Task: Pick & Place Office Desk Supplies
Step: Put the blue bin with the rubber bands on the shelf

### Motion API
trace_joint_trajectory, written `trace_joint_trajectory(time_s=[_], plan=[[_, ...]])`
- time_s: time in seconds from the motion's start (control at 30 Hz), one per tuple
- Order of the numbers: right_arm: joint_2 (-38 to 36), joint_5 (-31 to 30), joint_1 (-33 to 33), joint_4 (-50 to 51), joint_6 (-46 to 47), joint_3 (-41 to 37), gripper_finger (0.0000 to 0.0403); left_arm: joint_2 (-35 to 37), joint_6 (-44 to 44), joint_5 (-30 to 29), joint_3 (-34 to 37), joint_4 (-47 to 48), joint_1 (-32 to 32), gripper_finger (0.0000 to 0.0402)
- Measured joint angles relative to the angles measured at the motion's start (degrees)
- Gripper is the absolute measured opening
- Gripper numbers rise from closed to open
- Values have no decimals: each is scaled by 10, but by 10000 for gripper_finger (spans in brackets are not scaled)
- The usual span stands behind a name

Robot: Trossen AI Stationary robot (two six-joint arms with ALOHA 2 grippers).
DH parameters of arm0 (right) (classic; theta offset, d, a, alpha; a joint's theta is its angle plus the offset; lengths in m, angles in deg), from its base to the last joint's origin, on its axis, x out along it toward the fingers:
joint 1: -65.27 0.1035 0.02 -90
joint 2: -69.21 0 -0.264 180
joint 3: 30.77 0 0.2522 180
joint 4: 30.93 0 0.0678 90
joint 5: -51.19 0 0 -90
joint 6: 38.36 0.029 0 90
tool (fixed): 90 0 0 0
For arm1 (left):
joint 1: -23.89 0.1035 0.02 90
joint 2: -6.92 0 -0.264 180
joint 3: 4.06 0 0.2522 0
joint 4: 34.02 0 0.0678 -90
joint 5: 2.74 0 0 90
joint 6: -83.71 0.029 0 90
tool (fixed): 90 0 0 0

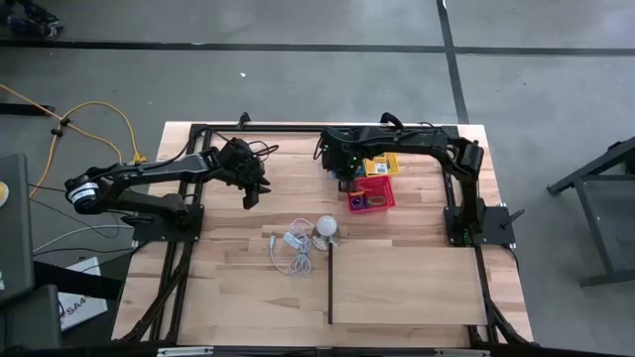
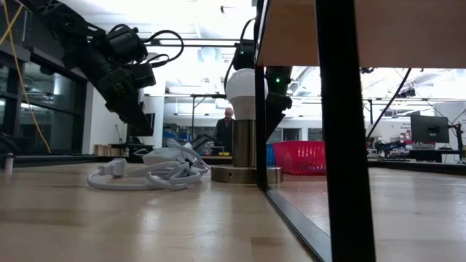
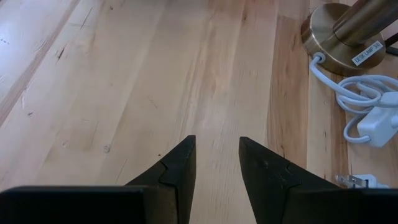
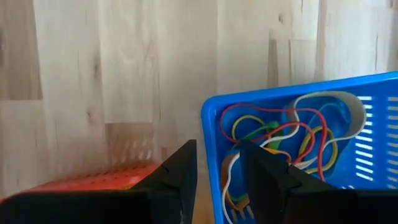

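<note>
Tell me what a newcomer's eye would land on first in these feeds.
Probably the white round bulb lamp on its brass base mid-table, with the coiled white cord beside it. Next, the small bright baskets at the far side: a red one, a yellow one, and a blue plastic basket of tangled coloured rubber bands, over which the right gripper hangs open. The left gripper hovers open above bare wood.
</note>
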Motion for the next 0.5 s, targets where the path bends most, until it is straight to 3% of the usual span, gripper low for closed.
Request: trace_joint_trajectory(time_s=[0.5], plan=[[0, 7, 0, -32, 2, -39, 110, 0, 0, 0, 0, 0, 0, 118]])
